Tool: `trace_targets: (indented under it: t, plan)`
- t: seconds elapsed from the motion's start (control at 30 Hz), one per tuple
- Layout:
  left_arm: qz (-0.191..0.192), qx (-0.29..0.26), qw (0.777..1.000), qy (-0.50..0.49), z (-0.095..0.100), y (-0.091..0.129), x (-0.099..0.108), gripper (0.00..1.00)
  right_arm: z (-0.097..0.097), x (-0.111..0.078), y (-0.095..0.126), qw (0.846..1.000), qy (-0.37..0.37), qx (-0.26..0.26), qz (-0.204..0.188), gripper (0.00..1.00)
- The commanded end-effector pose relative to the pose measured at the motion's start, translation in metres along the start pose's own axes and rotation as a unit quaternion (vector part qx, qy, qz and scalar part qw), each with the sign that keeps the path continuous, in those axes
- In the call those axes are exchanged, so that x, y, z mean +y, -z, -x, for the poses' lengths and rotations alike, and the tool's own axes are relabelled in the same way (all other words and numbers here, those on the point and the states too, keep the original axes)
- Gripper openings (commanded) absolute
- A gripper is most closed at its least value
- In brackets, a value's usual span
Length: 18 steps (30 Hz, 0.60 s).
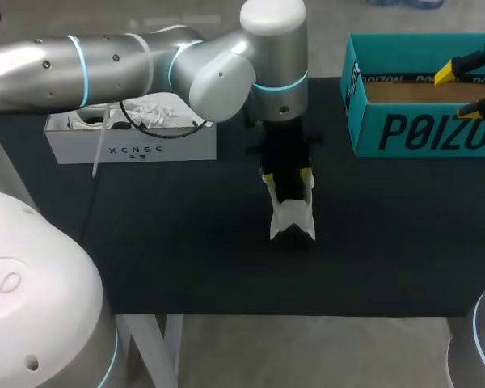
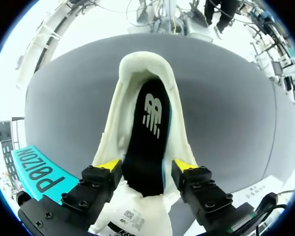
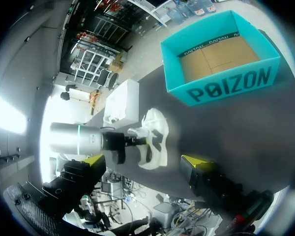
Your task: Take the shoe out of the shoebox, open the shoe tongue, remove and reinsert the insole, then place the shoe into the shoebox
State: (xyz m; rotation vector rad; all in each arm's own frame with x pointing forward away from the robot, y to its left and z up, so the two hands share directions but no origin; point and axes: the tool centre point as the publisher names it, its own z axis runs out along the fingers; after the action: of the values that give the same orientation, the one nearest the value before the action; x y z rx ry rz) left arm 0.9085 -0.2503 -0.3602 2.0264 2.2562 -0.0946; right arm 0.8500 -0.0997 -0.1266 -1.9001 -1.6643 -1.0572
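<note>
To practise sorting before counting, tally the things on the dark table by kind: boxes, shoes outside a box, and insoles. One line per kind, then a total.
Boxes: 2 (teal open cardboard box, white cardboard box)
Shoes outside a box: 1 (white fabric shoe)
Insoles: 1 (black flat insole, inside that shoe)
Total: 4

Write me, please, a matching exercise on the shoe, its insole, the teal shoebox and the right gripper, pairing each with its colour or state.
1 shoe
2 insole
3 teal shoebox
4 right gripper

A empty
B open, holding nothing
C white
D black, lying inside the shoe

Pairs: 1-C; 2-D; 3-A; 4-B
</note>
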Motion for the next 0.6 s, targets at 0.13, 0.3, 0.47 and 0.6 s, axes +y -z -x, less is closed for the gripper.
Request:
trace_targets:
  t: [0.13,0.3,0.47,0.6]
  plan:
    - [0.006,0.005,1.0,0.001,-0.001,0.006,-0.005,1.0,0.0,-0.001,0.0,1.0,-0.001,-0.001,0.001,1.0]
    - [0.013,0.008,1.0,0.005,-0.002,0.009,-0.001,1.0,0.0,-0.001,0.0,1.0,-0.001,-0.001,0.001,1.0]
    - [0.019,0.012,1.0,0.007,0.001,0.009,0.004,1.0,0.0,-0.001,0.0,1.0,-0.001,-0.001,0.001,1.0]
    - [0.025,0.012,1.0,0.015,0.002,0.013,0.01,1.0,0.0,-0.001,0.0,1.0,-0.001,-0.001,0.001,1.0]
